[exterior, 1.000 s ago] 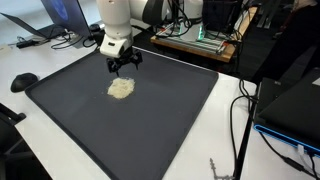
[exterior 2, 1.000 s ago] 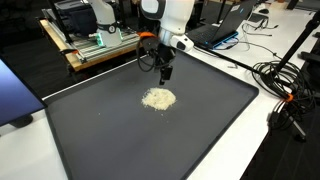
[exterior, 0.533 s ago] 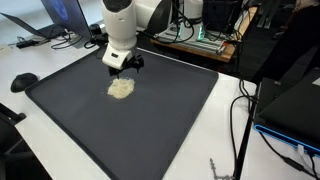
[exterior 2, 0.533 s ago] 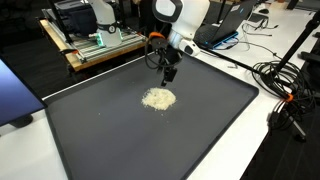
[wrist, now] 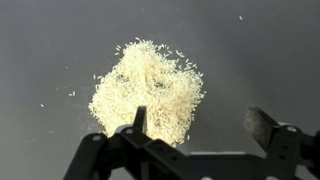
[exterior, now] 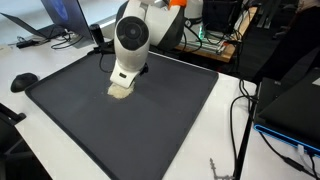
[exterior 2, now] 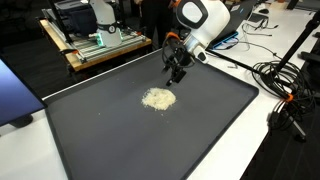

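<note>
One heap of white rice grains (wrist: 148, 92) lies on one dark grey mat (exterior 2: 150, 140); the hand (exterior 2: 177, 75) hovers nearby, fingers apart, empty.

open mat (exterior 2: 120, 140) around rice pile (exterior 2: 158, 98)

I am wearing smooth, glossy white shells along my arm (exterior: 130, 42), with black bands showing at the joints and a small orange patch sitting near the wrist. My tool (exterior 2: 177, 72) is showing matte black all over. In the wrist view its two fingers (wrist: 139, 118) are appearing as flat dark bars on hinged links.
</note>
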You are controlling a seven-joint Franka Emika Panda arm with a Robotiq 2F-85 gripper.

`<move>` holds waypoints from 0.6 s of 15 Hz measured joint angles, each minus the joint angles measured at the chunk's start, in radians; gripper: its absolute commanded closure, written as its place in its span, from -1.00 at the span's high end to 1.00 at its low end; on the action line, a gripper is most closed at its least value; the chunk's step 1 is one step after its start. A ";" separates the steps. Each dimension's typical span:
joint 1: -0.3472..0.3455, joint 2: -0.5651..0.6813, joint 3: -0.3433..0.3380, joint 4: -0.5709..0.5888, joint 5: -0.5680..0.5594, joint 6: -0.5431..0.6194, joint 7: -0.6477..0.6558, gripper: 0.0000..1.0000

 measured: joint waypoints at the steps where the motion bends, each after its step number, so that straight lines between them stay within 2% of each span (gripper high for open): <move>1: 0.010 0.030 0.001 0.041 -0.010 -0.047 0.001 1.00; 4: 0.031 0.123 0.009 0.166 -0.049 -0.136 0.001 1.00; 9: 0.022 0.227 0.011 0.337 -0.072 -0.144 0.000 1.00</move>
